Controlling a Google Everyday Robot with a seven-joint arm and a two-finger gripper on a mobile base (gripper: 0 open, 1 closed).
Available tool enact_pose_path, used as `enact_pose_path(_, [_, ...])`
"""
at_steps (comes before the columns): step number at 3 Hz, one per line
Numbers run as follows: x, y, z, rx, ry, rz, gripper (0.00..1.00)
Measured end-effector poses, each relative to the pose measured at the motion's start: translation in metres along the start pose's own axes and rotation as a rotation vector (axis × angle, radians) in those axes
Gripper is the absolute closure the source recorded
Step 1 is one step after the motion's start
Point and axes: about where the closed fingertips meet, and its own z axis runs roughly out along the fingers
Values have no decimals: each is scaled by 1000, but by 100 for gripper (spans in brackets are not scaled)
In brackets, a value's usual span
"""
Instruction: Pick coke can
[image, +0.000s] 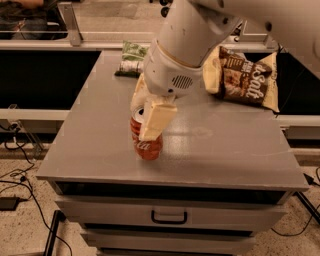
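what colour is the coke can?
The coke can is red-orange with white script, silver top, per camera view; gripper sits at its top.

Arm (215, 22): single, white, thick-bodied; enters from the far right and slants down toward the near left.
Wrist (172, 75): rounded white housing with a small vent grille on its near face.
Gripper (143, 122): points downward, left of centre. It has two cream fingers (156, 119), one near and one far, pressed against opposite sides of the coke can (149, 149).
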Motion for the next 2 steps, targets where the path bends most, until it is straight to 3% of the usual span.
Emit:
enact_pose_path(1, [-22,-4,-30,33,39,-39,100])
enact_pose_path(2, [-23,-4,-30,33,39,-39,100])
